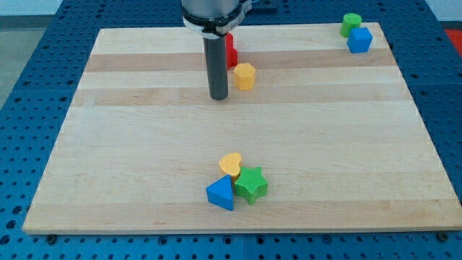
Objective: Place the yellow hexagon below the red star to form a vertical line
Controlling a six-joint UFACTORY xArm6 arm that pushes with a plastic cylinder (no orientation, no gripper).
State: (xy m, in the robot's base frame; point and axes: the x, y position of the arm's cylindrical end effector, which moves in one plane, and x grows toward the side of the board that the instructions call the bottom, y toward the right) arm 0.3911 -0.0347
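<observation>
The yellow hexagon (245,75) sits on the wooden board near the view's top centre. A red block (231,51), the red star, lies just above and slightly left of it, mostly hidden behind the rod. My tip (219,96) rests on the board just left of the yellow hexagon and a little below it, with a small gap between them.
A yellow heart (231,164), a green star (251,183) and a blue triangle (221,193) cluster near the view's bottom centre. A green block (351,22) and a blue cube (359,40) sit at the top right corner. The board (108,144) has blue pegboard around it.
</observation>
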